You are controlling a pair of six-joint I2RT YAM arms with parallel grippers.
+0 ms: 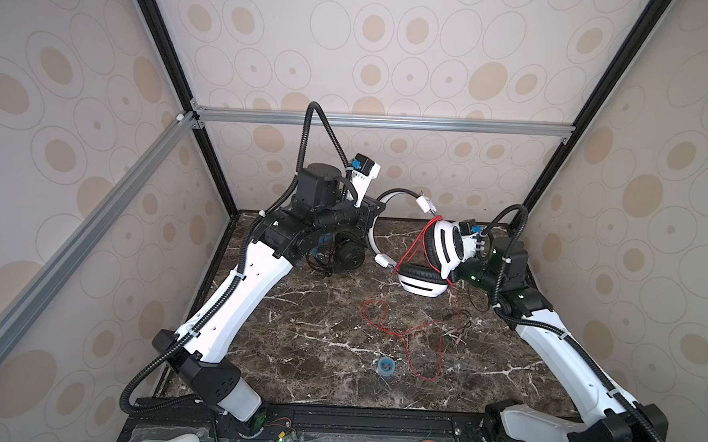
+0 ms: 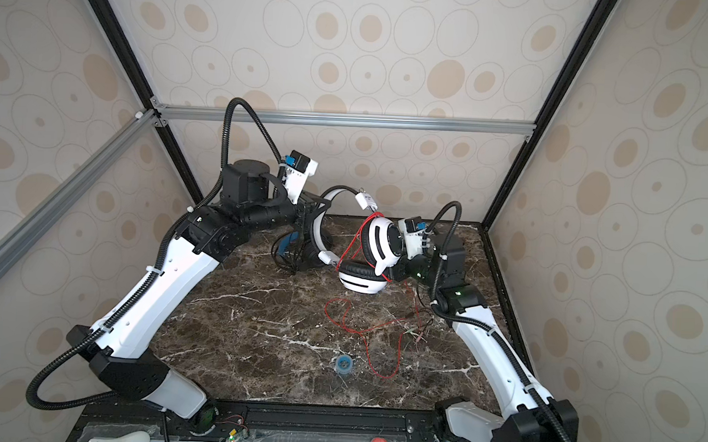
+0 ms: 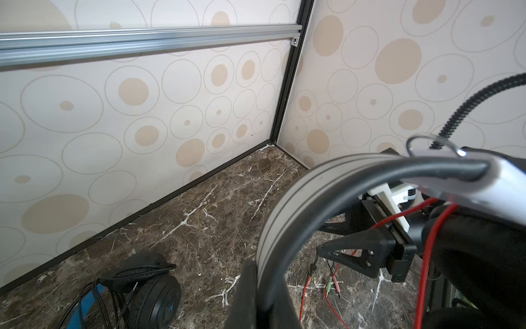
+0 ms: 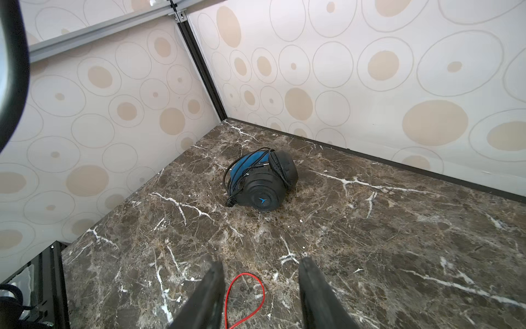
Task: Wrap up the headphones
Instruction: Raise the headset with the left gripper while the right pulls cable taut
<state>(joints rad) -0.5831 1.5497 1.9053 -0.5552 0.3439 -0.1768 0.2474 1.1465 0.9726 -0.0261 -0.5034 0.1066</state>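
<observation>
Polished marble-look table [image 4: 398, 242], matt black headphones [image 4: 262, 196]

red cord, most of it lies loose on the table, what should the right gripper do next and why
Probably lower the right gripper and close on the red cord loop seen between its open jaws in the right wrist view. The left gripper holds the white headphones up by the headband, and little cord is wound yet.

Two high front views over the table [image 1: 318, 311]; low wrist views sharing black headphones [image 3: 153, 296].
</observation>
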